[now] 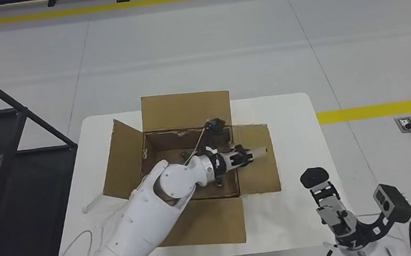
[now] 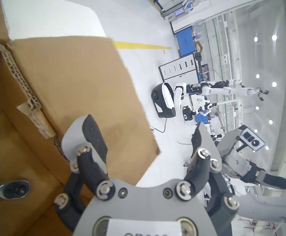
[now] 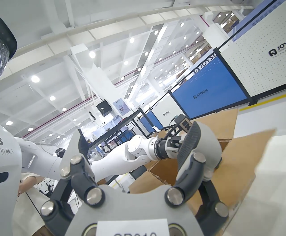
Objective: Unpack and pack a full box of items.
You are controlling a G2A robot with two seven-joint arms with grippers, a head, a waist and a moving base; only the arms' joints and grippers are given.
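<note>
We judge the open cardboard box (image 1: 185,109) on the white table (image 1: 293,112) light, stiff yet crushable, best pinched at a flap edge, with our left gripper (image 1: 248,156) spread empty above it.

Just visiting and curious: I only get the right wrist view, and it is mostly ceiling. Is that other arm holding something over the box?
Observer: No. The left gripper is open and empty.
Visitor: Where over the box is it?
Observer: In the top view it is above the right side of the box, by the right flap.
Visitor: And my own arm?
Observer: The right gripper is off the box, over the right part of the table, nearer the robot.
</note>
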